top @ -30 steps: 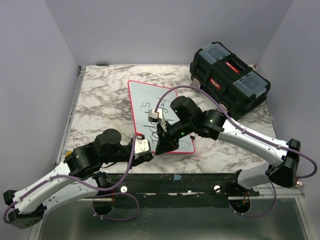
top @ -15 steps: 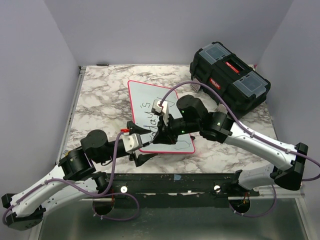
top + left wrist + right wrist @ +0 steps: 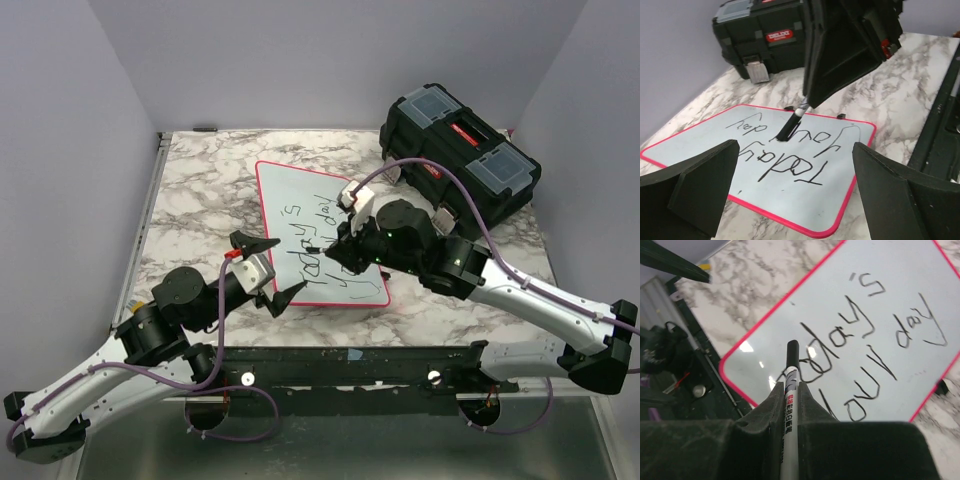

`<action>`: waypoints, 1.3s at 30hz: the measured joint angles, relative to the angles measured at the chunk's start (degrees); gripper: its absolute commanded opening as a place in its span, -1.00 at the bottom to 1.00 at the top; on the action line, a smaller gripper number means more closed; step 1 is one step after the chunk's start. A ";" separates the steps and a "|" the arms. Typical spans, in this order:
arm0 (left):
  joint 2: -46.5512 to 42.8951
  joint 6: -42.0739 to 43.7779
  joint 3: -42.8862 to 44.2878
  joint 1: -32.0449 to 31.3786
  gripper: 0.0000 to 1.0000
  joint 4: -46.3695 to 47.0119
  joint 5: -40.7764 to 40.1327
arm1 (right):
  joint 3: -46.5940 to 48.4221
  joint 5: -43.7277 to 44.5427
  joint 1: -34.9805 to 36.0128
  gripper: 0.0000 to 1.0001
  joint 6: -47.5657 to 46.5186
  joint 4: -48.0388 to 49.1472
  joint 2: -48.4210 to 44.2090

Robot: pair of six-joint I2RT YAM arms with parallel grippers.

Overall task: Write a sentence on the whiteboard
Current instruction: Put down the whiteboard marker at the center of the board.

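The whiteboard [image 3: 287, 188] with its pink rim lies flat on the marble table. The sentence [image 3: 318, 243] "Today's your day" stands on it in black, in two lines. My right gripper [image 3: 337, 243] hangs over the lettering, shut on a white marker [image 3: 790, 399] with a black end. That end [image 3: 786, 129] is held well above the board [image 3: 790, 202]. My left gripper [image 3: 289, 264] is open wide and empty, raised over the board's near left corner, with the writing [image 3: 790, 165] showing between its fingers [image 3: 705, 175].
A black toolbox [image 3: 458, 158] with red labels stands at the table's back right, close behind the board's far corner. The black front rail [image 3: 380, 362] with both arm bases runs along the near edge. Purple cables loop over each arm.
My left gripper has opened wide and moved up and toward the back of the table. The right gripper has carried the marker a little rightward and farther over the board.
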 measured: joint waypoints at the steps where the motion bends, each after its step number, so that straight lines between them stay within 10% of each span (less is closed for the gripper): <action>1: -0.20 0.00 -0.11 0.00 0.96 0.26 -1.33 | -1.07 2.36 0.00 -0.99 0.81 0.46 -0.74; 14: -1.86 -0.11 -1.11 0.00 0.96 3.89 -14.60 | -17.84 27.74 -8.39 -0.99 11.80 2.95 -9.29; 21: -3.63 -0.42 -1.88 0.00 0.96 5.40 -17.88 | -28.02 25.53 -25.75 -0.99 19.63 4.66 -12.63; 39: -3.56 -0.37 -3.32 0.00 0.96 6.38 -23.45 | -39.60 13.29 -40.68 -0.97 28.63 14.19 -9.55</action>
